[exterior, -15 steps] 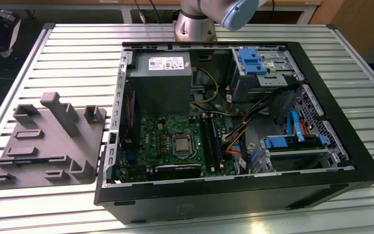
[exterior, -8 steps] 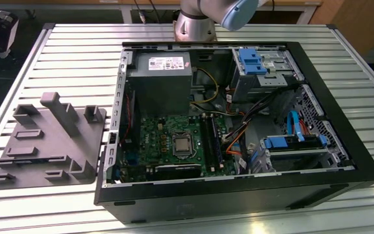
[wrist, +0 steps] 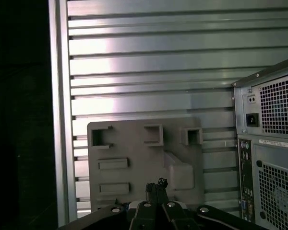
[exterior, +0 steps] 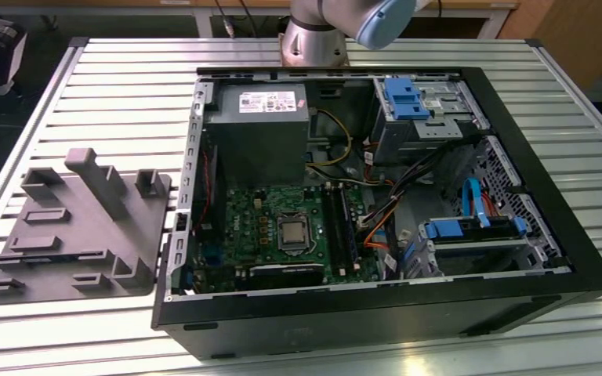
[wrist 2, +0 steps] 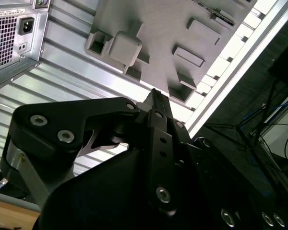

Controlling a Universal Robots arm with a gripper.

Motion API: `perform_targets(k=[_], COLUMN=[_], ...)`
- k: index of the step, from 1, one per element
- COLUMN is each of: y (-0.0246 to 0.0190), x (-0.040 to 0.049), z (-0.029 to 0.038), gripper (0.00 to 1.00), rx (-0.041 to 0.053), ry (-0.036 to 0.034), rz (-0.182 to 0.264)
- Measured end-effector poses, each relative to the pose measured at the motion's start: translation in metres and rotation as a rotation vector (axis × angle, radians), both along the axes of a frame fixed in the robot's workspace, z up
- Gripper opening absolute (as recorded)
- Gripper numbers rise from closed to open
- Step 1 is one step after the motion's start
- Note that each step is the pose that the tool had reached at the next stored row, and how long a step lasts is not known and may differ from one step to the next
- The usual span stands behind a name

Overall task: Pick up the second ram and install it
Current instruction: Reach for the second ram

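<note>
The second ram [exterior: 354, 231], was that it? I mean the thin dark-blue strip standing on edge among the long black slots [exterior: 335, 219], just right of the CPU socket [exterior: 292, 232] in the exterior view. I couldn't say for sure, and I couldn't make out a stick in the grey holder tray [exterior: 71, 235] either.

Reply: That was my read too. It looked seated, but that's a guess. I'd reckon it was light, stiff and thin, and fragile at the chips and the contact edge. So you'd grip it by the short ends or the top edge, never flat across the chips. The pincer [wrist 2: 156, 96] [wrist: 156, 184] had nothing in it. In both wrist views its fingers [wrist 2: 159, 139] were pressed together, and it hung over the table [exterior: 123, 63] near the tray, outside the case [exterior: 385, 309].

OP: And the clutter, left to right?

Reply: The tray with its upright posts sat far left. Then came the case's back wall, with the grey power supply [exterior: 259, 117] above the motherboard [exterior: 248, 219]. After that the slots, a tangle of orange and yellow cables [exterior: 379, 223] close by their right side, and the blue-tabbed drive cages [exterior: 469, 231] beyond. For anything reaching in, I'd have worried about those cables and the tight case walls.
</note>
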State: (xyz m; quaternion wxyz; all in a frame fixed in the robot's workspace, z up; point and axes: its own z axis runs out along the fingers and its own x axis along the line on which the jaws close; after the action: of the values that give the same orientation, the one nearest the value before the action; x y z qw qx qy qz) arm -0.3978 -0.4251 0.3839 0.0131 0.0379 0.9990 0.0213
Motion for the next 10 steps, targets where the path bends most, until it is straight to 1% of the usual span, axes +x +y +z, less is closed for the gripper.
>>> perform_targets(k=[9, 10], y=[-0.0030, -0.0043], x=[-0.0023, -0.0035], z=[-0.0010, -0.0016], gripper=[0.11, 0.11], rx=[0.0000, 0.0000], ry=[-0.0001, 0.0000], rz=[0.000, 0.000])
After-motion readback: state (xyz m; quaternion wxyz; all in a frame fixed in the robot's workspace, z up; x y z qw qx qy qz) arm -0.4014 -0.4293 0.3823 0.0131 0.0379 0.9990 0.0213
